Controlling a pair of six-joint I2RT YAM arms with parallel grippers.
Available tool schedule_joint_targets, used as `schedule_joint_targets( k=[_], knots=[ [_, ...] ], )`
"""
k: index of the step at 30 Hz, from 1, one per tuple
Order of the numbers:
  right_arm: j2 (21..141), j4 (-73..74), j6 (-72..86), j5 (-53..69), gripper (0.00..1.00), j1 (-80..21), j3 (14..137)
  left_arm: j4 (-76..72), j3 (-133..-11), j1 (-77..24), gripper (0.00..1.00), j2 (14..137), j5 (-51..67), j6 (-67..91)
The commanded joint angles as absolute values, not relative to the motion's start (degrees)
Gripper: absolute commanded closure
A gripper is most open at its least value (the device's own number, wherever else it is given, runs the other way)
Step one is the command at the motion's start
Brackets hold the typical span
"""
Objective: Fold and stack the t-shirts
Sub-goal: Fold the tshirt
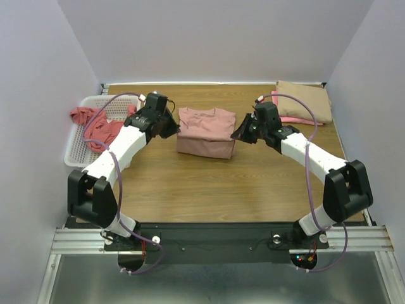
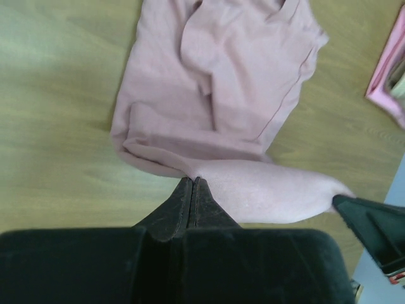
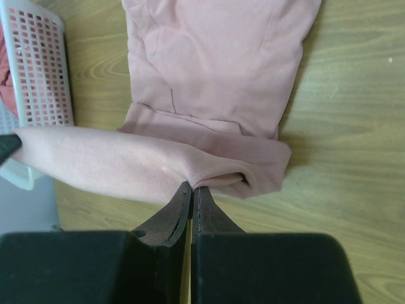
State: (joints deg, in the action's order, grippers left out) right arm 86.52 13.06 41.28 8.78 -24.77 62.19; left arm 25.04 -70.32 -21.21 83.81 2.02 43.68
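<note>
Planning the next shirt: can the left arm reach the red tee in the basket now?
Probably not: the left gripper is shut on the dusty-pink tee, though the red tee lies near, uncovered.

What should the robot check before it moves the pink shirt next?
1. Left hand shut on pink shirt: ok.
2. Right hand shut on it too: ok.
3. Held edge lifted off the table: ok.
4. Tan shirt apart from the pink one: ok.
5. Basket apart from the pink shirt: ok.
6. Fold edges lined up: cannot tell.
</note>
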Motion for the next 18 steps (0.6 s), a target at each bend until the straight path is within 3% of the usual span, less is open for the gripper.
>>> schedule_joint_targets(
  k=[1, 18],
  knots=[
    [88.41, 11.87, 39.03, 11.33, 1.00, -22.24, 68.19, 26.27, -79.78, -18.99, 1.00, 87.52, -0.88, 39.47],
    [102.56, 11.69, 36.65, 15.82, 1.00, -17.23, 83.05, 26.63, -98.69, -15.56, 1.00, 104.23, 2.63, 35.33]
  ],
)
